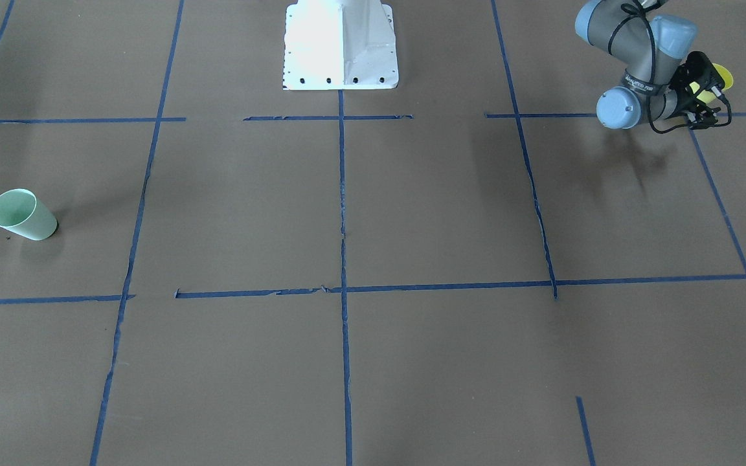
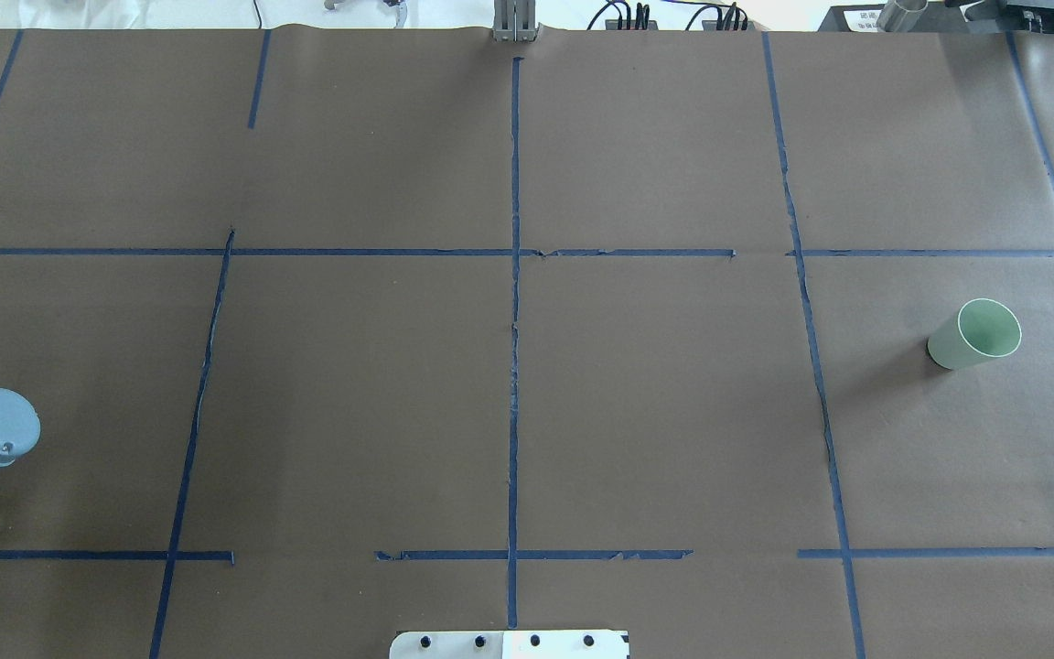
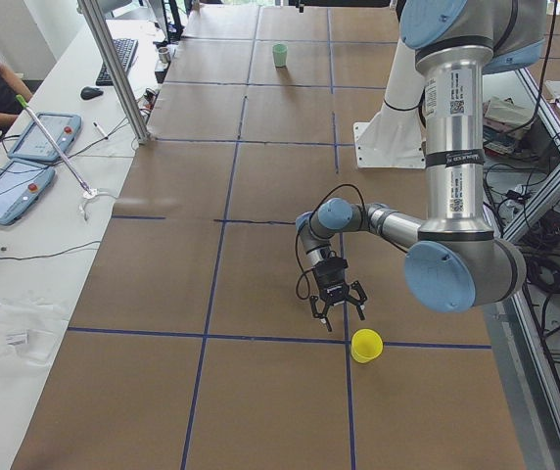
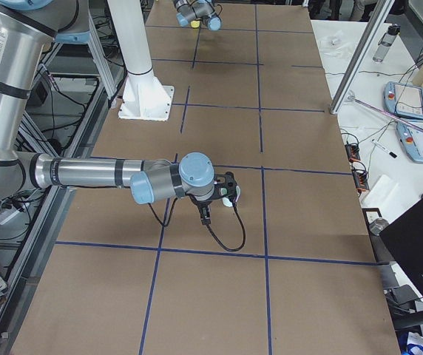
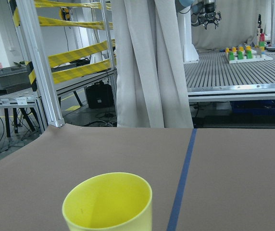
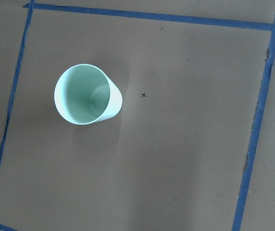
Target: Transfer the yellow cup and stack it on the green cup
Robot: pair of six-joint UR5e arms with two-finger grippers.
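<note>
Approach step, we judge: left gripper [image 3: 339, 315] hangs wide, empty, just beside small bright yellow plastic tapered cup [image 3: 365, 345] on brown table [image 3: 260, 392]. Next we must straddle its wall, close, lift.

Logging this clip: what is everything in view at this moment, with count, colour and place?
yellow cup: one, bright yellow, upright on the table near the left pincer, not held.
green cup: one, pale mint, upright on the robot's right side of the table.
table: one, brown, carrying both cups.
tape lines: several, blue, gridding the table.
teach pendants: two, grey-blue, beside the table.
mounting base: one, white, at the robot's edge.
left pincer: one, black, open, apart from the yellow cup.
right pincer: one, black, over the green cup; open.
</note>
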